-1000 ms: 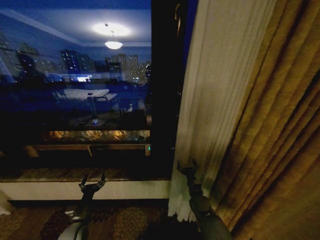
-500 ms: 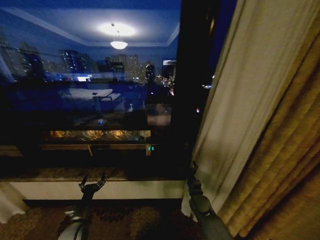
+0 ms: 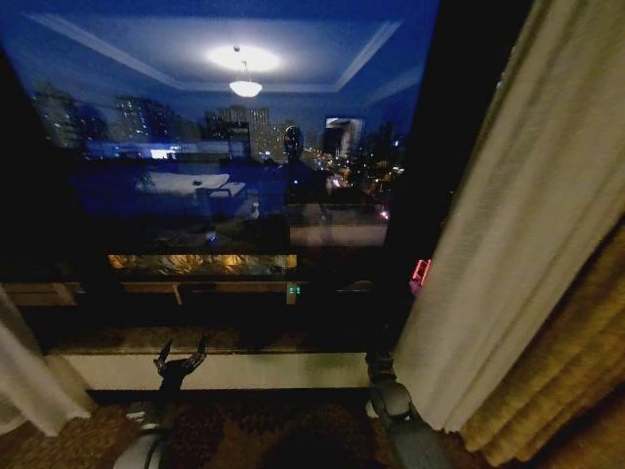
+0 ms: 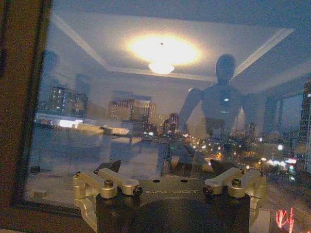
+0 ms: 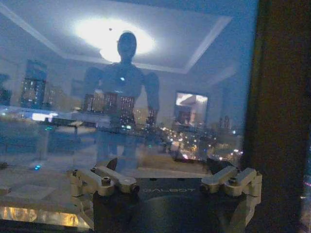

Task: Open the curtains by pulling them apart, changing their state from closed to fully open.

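While the night window (image 3: 225, 186) takes up the middle of the head view, the curtains are seen parted: one sheer panel (image 3: 508, 225) bunched at the right against the golden-brown drape (image 3: 566, 381), the other (image 3: 24, 376) low at the left edge. The left gripper (image 3: 182, 360) is held spread and empty near the sill; whether the right gripper (image 3: 379, 362), by the right panel, is spread can't be told here.

From the left wrist, splayed fingers (image 4: 109, 182) are faced at glass, nothing gripped.

From the right wrist, the fingers (image 5: 109, 179) are spread too, empty.
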Available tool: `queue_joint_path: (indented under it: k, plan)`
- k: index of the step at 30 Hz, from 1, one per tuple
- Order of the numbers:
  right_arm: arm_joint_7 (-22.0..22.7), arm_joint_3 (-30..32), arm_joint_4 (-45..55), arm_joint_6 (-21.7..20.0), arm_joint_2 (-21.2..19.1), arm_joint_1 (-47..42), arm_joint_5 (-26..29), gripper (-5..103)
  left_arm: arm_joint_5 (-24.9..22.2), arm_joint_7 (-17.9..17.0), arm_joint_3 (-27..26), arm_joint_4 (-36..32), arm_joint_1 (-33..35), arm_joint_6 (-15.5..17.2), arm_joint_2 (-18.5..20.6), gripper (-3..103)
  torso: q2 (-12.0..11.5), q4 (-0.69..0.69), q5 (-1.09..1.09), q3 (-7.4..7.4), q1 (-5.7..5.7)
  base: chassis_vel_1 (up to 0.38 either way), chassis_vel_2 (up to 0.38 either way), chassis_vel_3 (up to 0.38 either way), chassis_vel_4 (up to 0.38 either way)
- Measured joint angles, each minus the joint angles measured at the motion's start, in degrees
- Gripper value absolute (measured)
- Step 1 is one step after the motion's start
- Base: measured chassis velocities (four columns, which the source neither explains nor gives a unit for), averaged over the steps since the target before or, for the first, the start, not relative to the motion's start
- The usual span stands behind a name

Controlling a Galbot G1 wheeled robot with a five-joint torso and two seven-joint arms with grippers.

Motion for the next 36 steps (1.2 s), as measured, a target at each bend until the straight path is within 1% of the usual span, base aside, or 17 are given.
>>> queue_joint_path:
  k: [3,36]
  plan:
    - [0.0,0.0,0.0,0.0,0.0,0.0,0.0,100,0.0,0.0,0.0,0.0,0.0,0.0,0.0,100,0.0,-0.02,0.0,0.0,-0.01,0.337,0.331,-0.356,-0.356]
    - [0.0,0.0,0.0,0.0,0.0,0.0,0.0,100,0.0,0.0,0.0,0.0,0.0,0.0,0.0,100,0.0,-0.01,-0.02,-0.01,-0.02,0.356,0.357,-0.355,-0.355]
